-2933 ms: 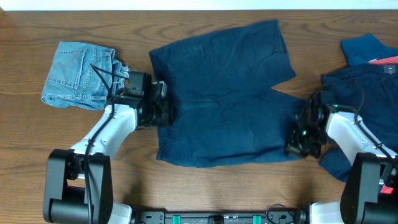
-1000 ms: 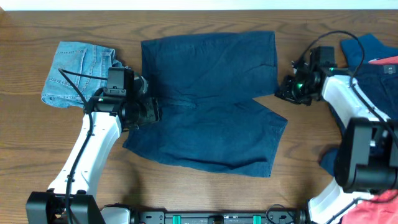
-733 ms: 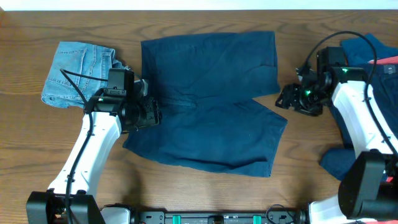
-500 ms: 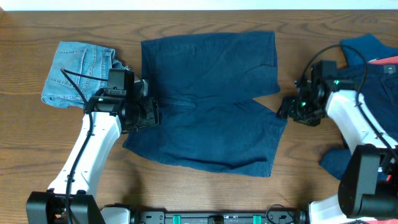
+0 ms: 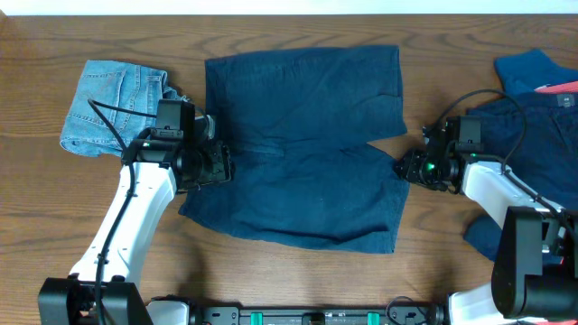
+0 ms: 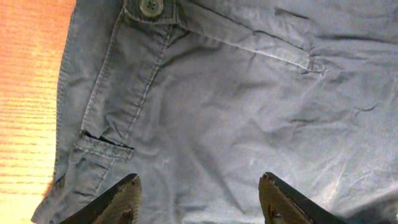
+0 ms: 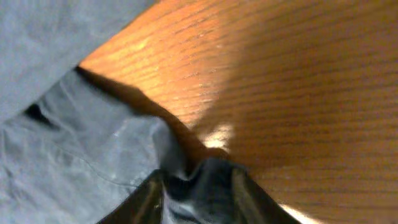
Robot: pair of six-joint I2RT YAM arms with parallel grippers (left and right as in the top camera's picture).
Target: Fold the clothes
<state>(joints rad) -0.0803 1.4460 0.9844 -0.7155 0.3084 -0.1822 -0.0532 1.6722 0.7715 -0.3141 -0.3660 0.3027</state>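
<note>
The plain dark-navy shorts [image 5: 307, 144] lie spread flat in the middle of the table, waist to the left, legs to the right. My left gripper [image 5: 217, 162] is open over the waistband; in the left wrist view its fingers [image 6: 199, 202] straddle the fabric near the button fly [image 6: 149, 7]. My right gripper [image 5: 404, 168] is closing on the hem of the near leg, and the right wrist view shows a bunch of navy cloth [image 7: 199, 183] between its fingers. The light-blue denim shorts [image 5: 113, 106] lie folded at the far left.
A pile of dark-navy and blue garments [image 5: 533, 135] with a coral-red piece [image 5: 560, 88] lies at the right edge, under and beside my right arm. Another coral-red bit [image 5: 560, 302] shows at the bottom right corner. Bare wood table [image 5: 271, 280] runs along the front.
My right gripper came down from beside the far leg's hem to the near leg's hem and is closing on it. The left arm and the shorts have stayed still over the last second.
</note>
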